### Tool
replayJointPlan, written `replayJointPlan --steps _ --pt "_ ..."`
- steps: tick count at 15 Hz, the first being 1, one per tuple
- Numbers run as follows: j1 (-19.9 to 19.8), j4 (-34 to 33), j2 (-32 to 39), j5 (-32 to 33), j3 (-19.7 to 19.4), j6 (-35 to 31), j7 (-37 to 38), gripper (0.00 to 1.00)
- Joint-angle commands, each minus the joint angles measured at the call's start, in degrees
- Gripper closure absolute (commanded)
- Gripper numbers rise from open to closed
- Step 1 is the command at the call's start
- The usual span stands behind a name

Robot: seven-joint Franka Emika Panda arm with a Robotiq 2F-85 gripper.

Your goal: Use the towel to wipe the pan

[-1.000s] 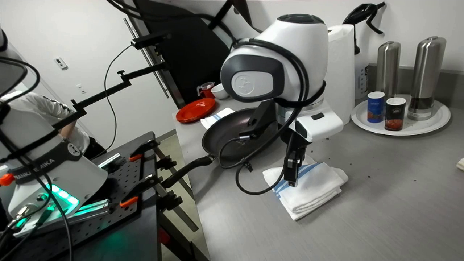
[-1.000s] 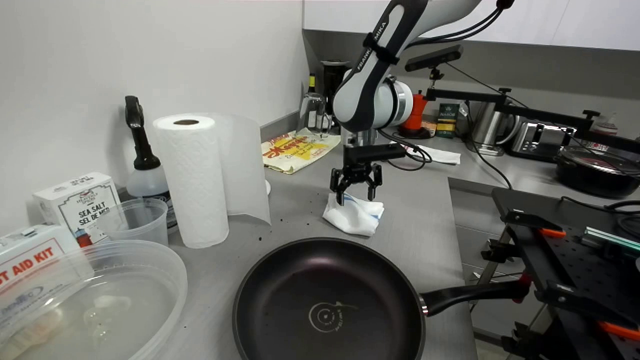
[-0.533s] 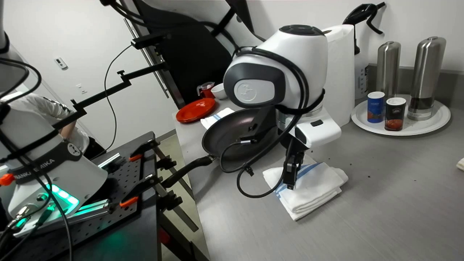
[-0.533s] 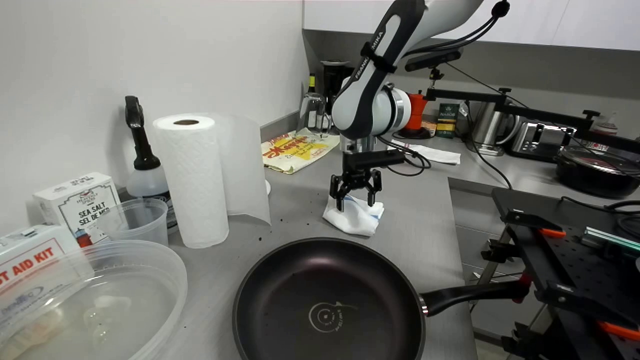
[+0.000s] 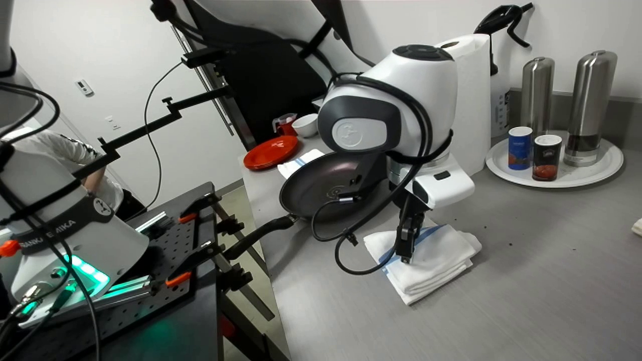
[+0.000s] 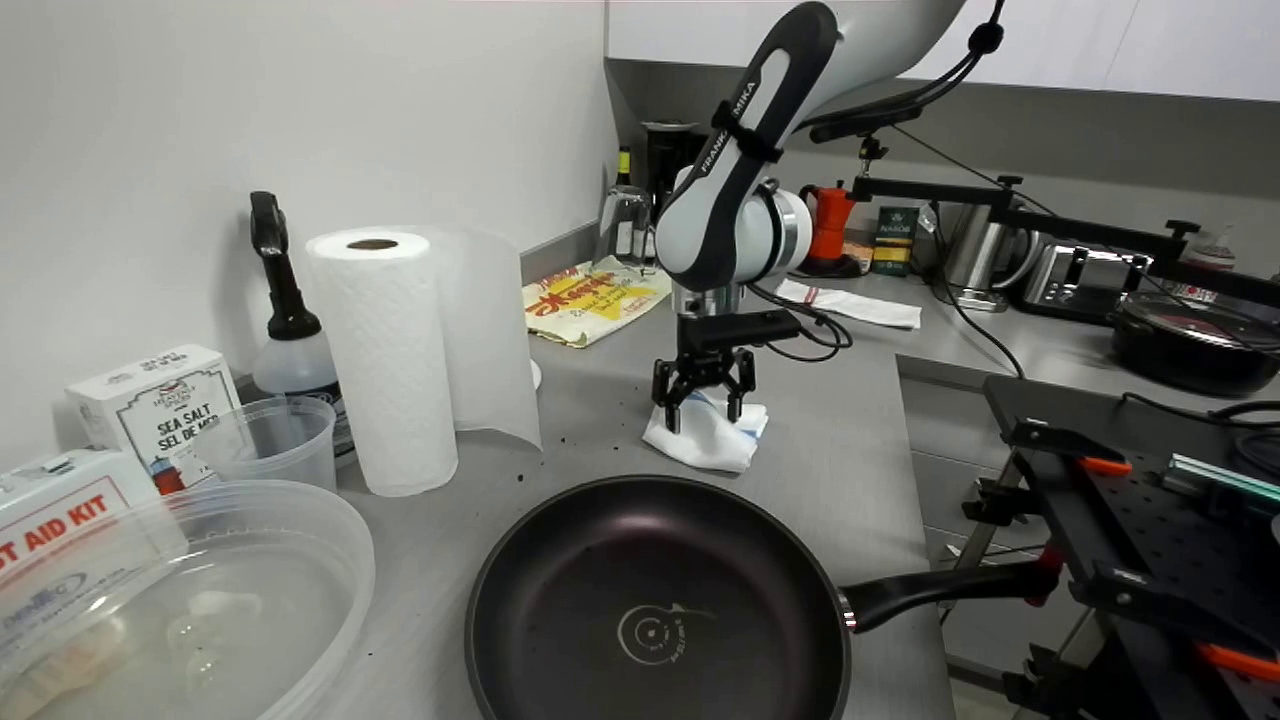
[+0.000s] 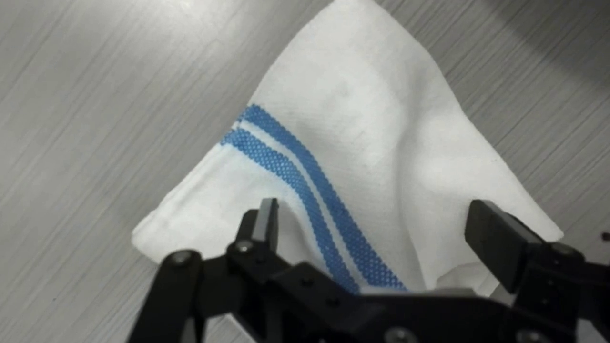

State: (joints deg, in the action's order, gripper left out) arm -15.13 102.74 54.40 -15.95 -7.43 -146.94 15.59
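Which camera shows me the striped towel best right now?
The wrist view: it looks down on the towel from close by, its blue stripes and creases clear, though the gripper covers part of it. Both exterior views show it smaller, partly behind the gripper; its stacked folds show in an exterior view.

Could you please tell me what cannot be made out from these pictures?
Pan: near rim cut off by the bottom edge in an exterior view.
Towel: lower part hidden behind the gripper in the wrist view.
Whether the two touch: the wrist view, from above, hides any gap.
Aid kit box: lettering cut off by the left edge in an exterior view.
Dark can: label too small to read in an exterior view.
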Motion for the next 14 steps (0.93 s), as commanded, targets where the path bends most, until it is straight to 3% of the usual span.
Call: replayJointPlan --steps 1,3,11,14 --pt "-0.1 -2.2 1.5 -1.3 0.3 0.2 0.7 0.26" --pt "-0.1 -2.4 1.6 -1.2 0.2 0.4 0.7 0.37" --pt "0.0 -2.6 1.6 -1.1 -0.1 0.4 1.1 0.99" --pt "0.0 -2.6 1.7 -1.1 -0.1 0.5 1.3 0.97"
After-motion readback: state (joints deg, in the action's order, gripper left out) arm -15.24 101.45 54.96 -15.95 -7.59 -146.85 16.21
